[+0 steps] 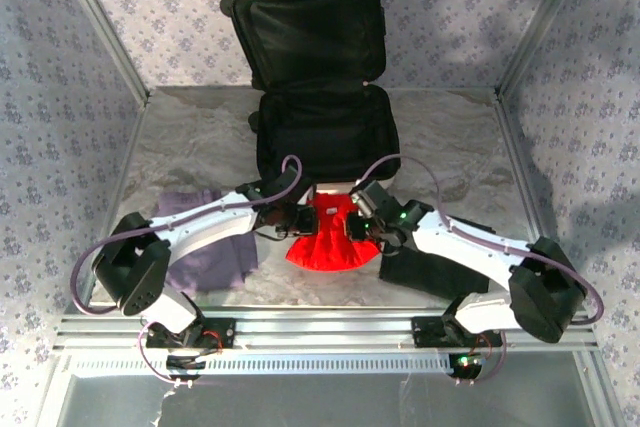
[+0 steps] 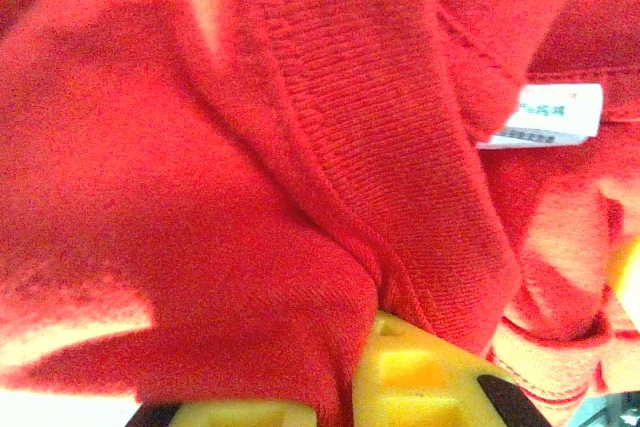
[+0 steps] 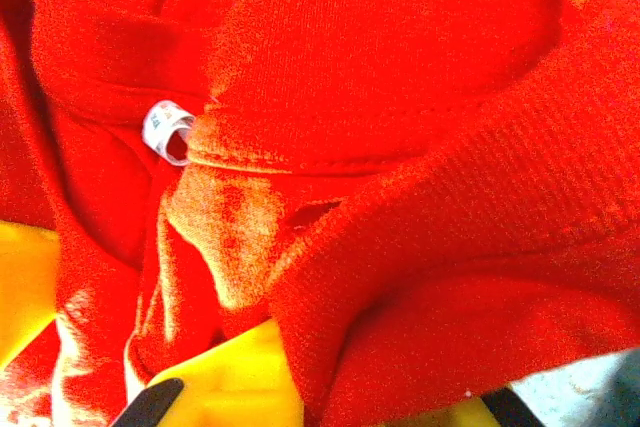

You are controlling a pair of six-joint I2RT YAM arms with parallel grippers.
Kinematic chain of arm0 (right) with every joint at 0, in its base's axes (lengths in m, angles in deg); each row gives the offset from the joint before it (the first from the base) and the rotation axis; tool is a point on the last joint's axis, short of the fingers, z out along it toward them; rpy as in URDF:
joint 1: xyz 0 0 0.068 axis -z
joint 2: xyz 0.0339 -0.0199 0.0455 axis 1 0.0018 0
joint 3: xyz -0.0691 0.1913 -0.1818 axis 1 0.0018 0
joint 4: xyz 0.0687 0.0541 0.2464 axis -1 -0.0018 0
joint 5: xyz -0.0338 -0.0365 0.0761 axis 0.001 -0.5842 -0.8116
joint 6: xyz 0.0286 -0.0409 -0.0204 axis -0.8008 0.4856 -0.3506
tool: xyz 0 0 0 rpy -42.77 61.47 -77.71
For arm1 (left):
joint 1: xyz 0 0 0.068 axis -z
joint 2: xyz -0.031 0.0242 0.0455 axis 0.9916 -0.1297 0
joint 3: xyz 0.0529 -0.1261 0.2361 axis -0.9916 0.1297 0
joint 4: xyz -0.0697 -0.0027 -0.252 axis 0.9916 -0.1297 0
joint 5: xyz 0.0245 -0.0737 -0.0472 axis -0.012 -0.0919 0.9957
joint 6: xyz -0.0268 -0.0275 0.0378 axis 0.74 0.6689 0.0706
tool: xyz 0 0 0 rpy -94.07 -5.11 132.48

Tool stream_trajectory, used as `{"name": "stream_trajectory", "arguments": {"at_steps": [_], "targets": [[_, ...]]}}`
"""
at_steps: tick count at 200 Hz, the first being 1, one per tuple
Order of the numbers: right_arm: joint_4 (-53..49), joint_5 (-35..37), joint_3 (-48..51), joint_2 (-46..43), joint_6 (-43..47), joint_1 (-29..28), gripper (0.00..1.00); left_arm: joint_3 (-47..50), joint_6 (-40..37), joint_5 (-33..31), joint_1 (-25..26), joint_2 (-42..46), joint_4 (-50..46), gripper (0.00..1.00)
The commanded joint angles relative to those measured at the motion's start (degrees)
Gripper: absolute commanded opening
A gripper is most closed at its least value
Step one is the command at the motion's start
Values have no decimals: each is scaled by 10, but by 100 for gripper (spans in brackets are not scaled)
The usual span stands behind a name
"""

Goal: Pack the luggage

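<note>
Luggage sits open at upper centre of the top view, lid propped upright, black-lined base flat on the worktop, nothing visible in it. Red garment lies bunched just below the base's near edge, both arms converging on it. Left fingers are clamped tight on a fold of the red knit, ribbed band and white label at the right of that view. Right fingers look closed on the same garment, cloth heaped over the yellow pads. Purple garment is at lower left, black garment at lower right, both unpacked. Step in hand: two-handed grasp of the red piece, likely the first item. The next move calls for lifting together, clearing the near rim, carrying up-frame and releasing over the base. Risk: cloth snagging on the rim.
</note>
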Motion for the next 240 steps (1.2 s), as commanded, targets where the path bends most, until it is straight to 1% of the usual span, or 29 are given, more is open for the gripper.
{"name": "stream_trajectory", "arguments": {"at_steps": [1, 31, 67, 87, 103, 131, 155, 176, 199, 224, 240], "targets": [[-24, -7, -46, -12, 42, 17, 0, -52, -24, -16, -9, 26, -27, 0], [-20, -31, -88, -3, 72, 50, 0, -110, -52, -17, -35, 15, -35, 0], [-23, -61, -161, 37, 106, 100, 0, -192, -101, -23, -63, -29, -41, 0], [-21, -89, -197, 78, 126, 132, 0, -240, -121, -16, -87, -71, -38, 0], [-17, -112, -248, 114, 141, 156, 0, -282, -134, -8, -104, -108, -41, 0], [-5, -126, -304, 161, 164, 176, 0, -336, -155, 15, -130, -162, -21, 0], [-12, -143, -365, 215, 176, 196, 0, -392, -164, 32, -151, -211, -28, 0], [-12, -155, -403, 265, 180, 211, 0, -419, -178, 34, -164, -247, -23, 0], [-3, -166, -431, 320, 182, 228, 0, -440, -171, 51, -185, -287, -7, 0], [16, -186, -456, 381, 181, 245, 0, -446, -167, 55, -204, -317, 21, 0], [18, -182, -477, 413, 187, 249, 0, -448, -168, 56, -214, -335, 36, 0]]}}
